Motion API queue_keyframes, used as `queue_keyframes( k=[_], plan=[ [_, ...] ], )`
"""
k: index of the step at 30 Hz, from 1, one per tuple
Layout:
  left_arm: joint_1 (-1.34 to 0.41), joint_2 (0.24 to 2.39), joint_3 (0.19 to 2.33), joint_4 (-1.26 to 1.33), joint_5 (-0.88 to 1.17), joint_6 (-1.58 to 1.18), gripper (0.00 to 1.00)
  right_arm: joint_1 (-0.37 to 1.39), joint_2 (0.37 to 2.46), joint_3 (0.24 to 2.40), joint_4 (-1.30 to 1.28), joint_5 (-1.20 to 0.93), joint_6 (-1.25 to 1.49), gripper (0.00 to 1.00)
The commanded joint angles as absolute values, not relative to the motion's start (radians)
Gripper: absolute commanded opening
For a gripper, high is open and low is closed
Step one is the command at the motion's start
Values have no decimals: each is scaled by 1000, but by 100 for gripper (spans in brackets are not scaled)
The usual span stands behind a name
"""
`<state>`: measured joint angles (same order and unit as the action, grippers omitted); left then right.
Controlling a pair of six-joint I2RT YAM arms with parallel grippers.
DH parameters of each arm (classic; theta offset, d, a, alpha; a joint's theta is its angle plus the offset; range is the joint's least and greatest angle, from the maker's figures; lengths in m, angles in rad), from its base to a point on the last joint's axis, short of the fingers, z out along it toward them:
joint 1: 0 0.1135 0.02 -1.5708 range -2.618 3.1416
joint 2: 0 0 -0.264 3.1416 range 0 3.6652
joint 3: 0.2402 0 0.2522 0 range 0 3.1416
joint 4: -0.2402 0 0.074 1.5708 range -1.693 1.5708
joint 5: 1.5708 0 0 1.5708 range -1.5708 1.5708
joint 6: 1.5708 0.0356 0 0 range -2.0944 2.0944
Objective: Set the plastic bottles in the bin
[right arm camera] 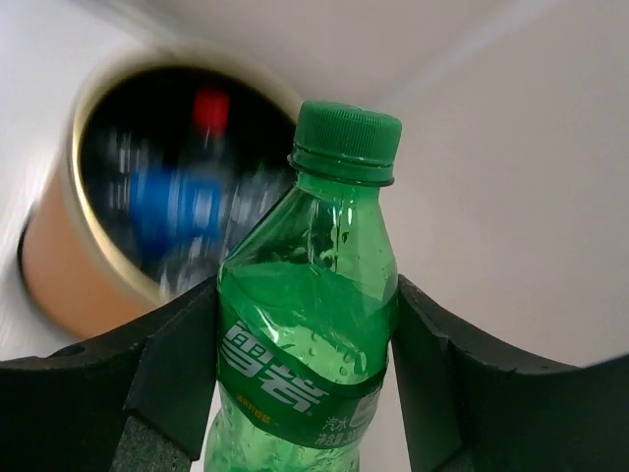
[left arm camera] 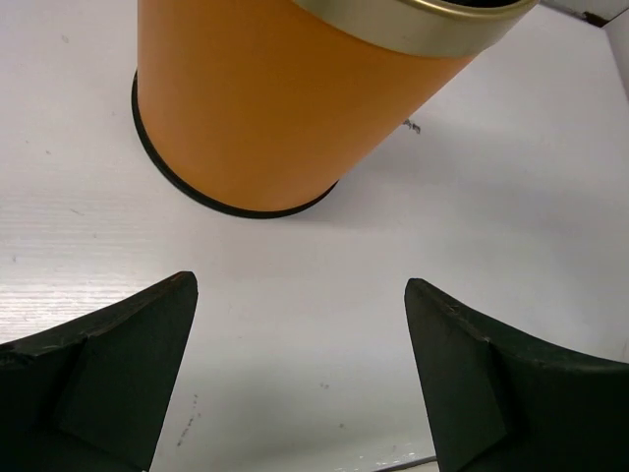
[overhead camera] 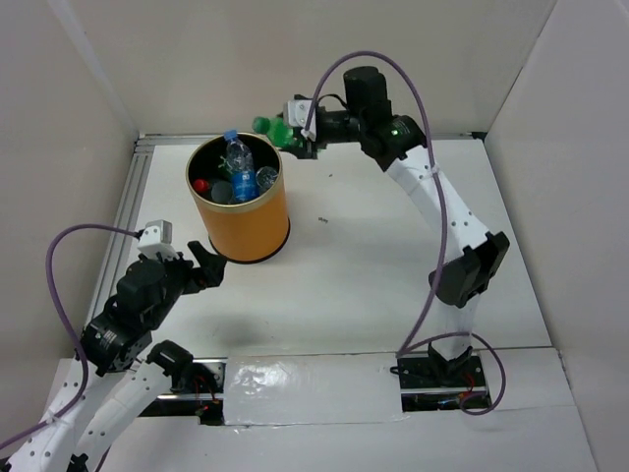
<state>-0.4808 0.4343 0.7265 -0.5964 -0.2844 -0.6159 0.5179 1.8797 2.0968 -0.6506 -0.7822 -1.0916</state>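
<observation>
My right gripper (overhead camera: pixel 286 135) is shut on a green plastic bottle (overhead camera: pixel 272 128) with a green cap, held in the air just past the far right rim of the bin (overhead camera: pixel 242 232). In the right wrist view the pads press both sides of the green bottle (right arm camera: pixel 310 339), and the bin (right arm camera: pixel 71 197) lies blurred beyond on the left. The orange bin holds several bottles, among them one with a blue label (overhead camera: pixel 237 160) and one with a red cap (overhead camera: pixel 200 185). My left gripper (overhead camera: pixel 209 265) stands open and empty by the bin's near left base; its wrist view shows the bin's orange wall (left arm camera: pixel 275 98) ahead of the left gripper (left arm camera: pixel 300 295).
White walls enclose the table on the left, back and right. A metal rail (overhead camera: pixel 123 202) runs along the left edge. A small dark speck (overhead camera: pixel 322 219) lies on the table to the right of the bin.
</observation>
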Motion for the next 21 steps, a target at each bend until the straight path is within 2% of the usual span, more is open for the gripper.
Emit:
queue_keyframes(
  k=[1, 5, 8, 12, 16, 18, 21],
  plan=[
    [-494, 400, 719, -568, -304, -673, 99, 604, 1886, 2221, -529, -899, -862, 14],
    [-508, 410, 719, -577, -295, -684, 99, 682, 1939, 2233, -439, -881, -850, 18],
    [-508, 419, 719, -577, -273, -693, 99, 725, 2003, 2256, -348, -890, -793, 18],
    [-508, 410, 719, -588, -273, -715, 99, 768, 2106, 2293, -223, -864, -637, 22],
    [-508, 410, 709, -597, -261, -736, 99, 769, 2233, 2428, -152, -853, -428, 30],
    [-508, 410, 709, -597, -261, -736, 99, 769, 2282, 2462, -114, -853, -291, 40],
    [-508, 410, 709, -597, -261, -736, 99, 769, 2293, 2462, -42, -862, -157, 48]
  ],
)
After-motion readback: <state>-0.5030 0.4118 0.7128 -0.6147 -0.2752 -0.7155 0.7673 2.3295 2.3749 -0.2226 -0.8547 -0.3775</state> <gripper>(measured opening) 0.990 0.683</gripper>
